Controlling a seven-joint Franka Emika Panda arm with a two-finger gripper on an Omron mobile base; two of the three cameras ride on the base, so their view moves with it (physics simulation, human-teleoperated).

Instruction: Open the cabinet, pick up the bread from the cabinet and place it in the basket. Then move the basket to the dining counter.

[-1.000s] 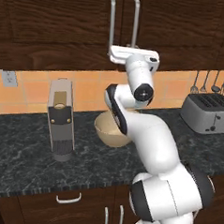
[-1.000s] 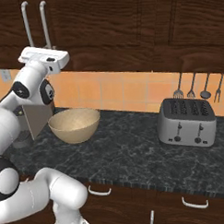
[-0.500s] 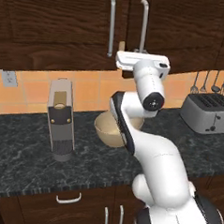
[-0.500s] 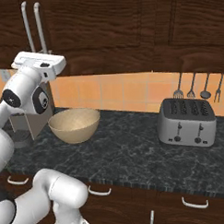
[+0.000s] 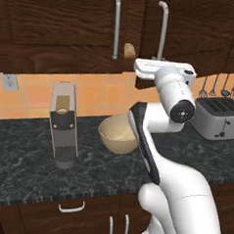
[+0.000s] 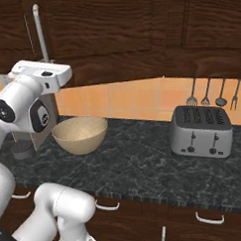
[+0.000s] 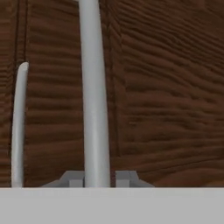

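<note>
The dark wood cabinet point(image 5: 56, 27) has two doors with long silver bar handles. My gripper point(image 7: 97, 179) is shut on the right door's handle point(image 7: 94, 96), one fingertip on each side of the bar, near its lower end point(image 5: 160, 57). That door stands ajar, and the tan bread point(image 5: 129, 50) shows through the gap between the doors. The left door's handle point(image 5: 116, 25) is untouched. The round beige basket point(image 5: 117, 134) sits on the black counter below the hand, also seen as the basket point(image 6: 80, 134) beside my arm. The dining counter is out of view.
A tall grey coffee machine point(image 5: 63, 128) stands left of the basket. A silver toaster point(image 6: 200, 131) sits at the right, with utensils point(image 6: 213, 94) hanging above it. The black granite counter point(image 6: 139, 166) has lower cabinets under it.
The right door's handle has moved rightward and outward with my hand on it. The gap between the doors has widened and the bread now shows in it.
</note>
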